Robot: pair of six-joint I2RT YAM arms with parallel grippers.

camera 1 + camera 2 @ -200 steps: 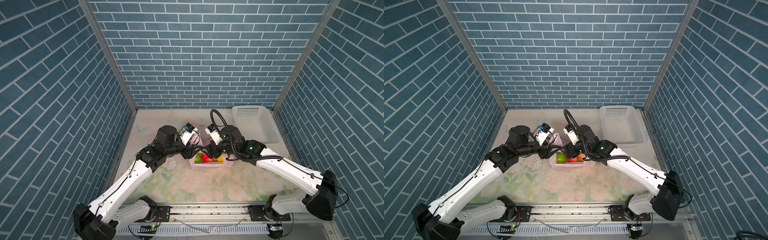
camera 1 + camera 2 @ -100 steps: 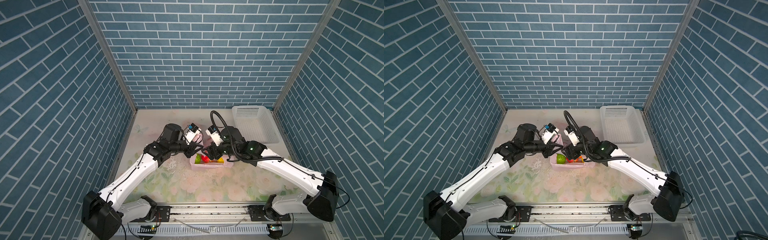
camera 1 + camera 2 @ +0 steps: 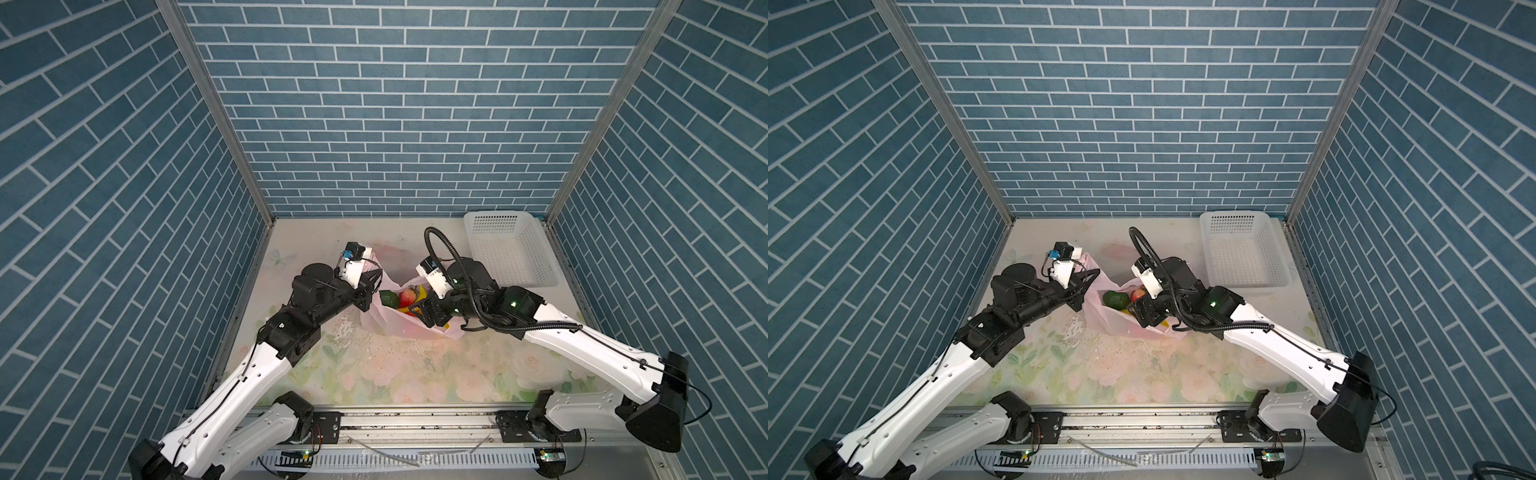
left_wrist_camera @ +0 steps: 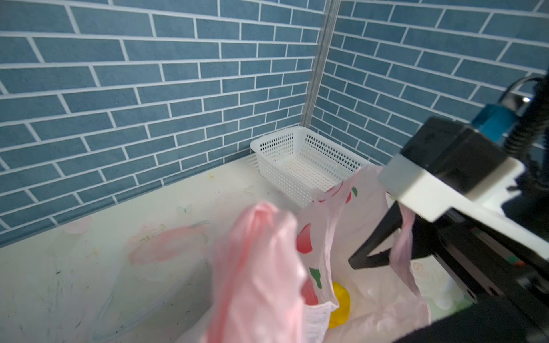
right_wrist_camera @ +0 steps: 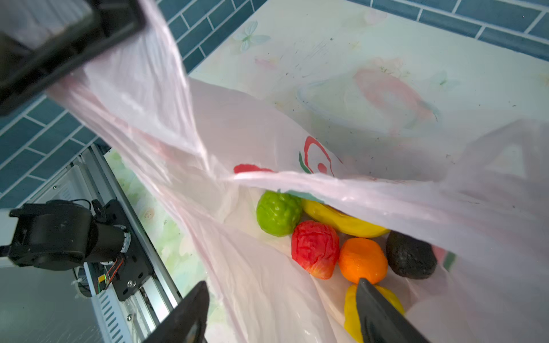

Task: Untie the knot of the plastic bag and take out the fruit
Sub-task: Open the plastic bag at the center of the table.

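In both top views, the plastic bag [image 3: 386,328] sits open at the centre of the frame on the flowered table [image 3: 374,374], with fruit [image 3: 408,297] showing inside. The left gripper [image 3: 375,279] is clamped tight on the bag's lifted edge. Left wrist view: pink film close up, a white basket [image 4: 297,166] behind. Right wrist view: the right gripper [image 5: 281,285] gapes wide over the fruit, gripping nothing

A: Where is the plastic bag [image 3: 395,326]?
B: Mid table [image 3: 374,374], with the fruit [image 3: 408,297] inside it.
A: And the basket [image 3: 498,220]?
B: Behind it to the right, in the far corner, apart.
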